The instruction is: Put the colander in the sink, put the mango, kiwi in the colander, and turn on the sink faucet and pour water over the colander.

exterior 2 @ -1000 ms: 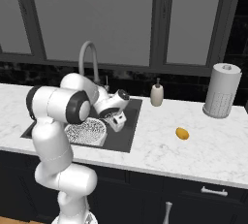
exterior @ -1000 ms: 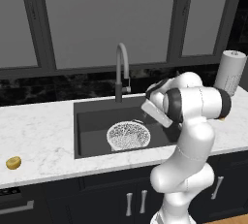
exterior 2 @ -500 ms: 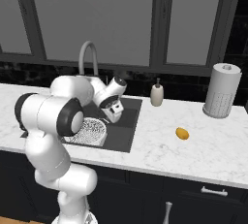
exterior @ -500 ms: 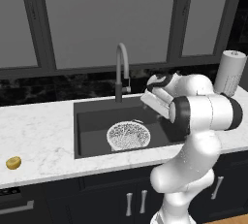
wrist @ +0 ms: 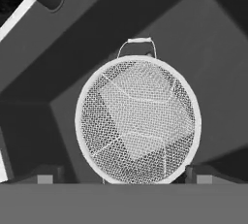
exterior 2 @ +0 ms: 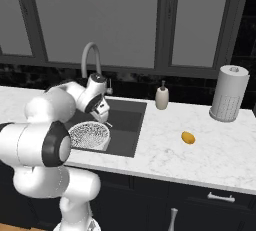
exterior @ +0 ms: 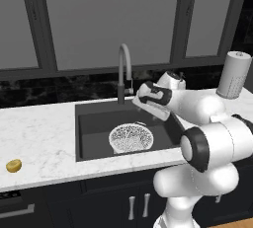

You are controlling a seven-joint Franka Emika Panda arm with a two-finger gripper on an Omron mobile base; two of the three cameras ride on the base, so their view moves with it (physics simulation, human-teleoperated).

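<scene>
The colander (exterior: 131, 137) sat empty on the sink (exterior: 94, 128) floor beneath the gripper (wrist: 124, 179), whose jaws stood wide and held nothing, while the mango (exterior 2: 188, 137), likely smooth and slippery, waited on the right counter for a grasp across its middle.

White mesh colander (exterior: 131, 137) sits upright in the dark sink (exterior: 94, 128); kiwi (exterior: 14, 165) and mango (exterior 2: 188, 137) lie on the counter.
</scene>
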